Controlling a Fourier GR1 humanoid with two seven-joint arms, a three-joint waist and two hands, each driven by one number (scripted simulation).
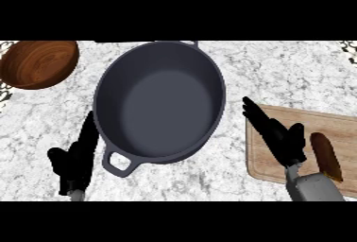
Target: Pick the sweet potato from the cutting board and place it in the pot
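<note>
A brown, elongated sweet potato (326,155) lies on the wooden cutting board (268,156) at the right. My right hand (279,137) hovers over the board's left part, just left of the sweet potato, fingers straight and pointing up-left, holding nothing. A large dark grey pot (162,100) with a loop handle at its lower left fills the middle of the counter and has nothing in it. My left hand (75,158) stands open at the pot's lower left, fingers up, beside the handle.
A wooden bowl (38,63) sits at the top left corner. The marble counter (279,71) shows bare between the pot and the board and above the board.
</note>
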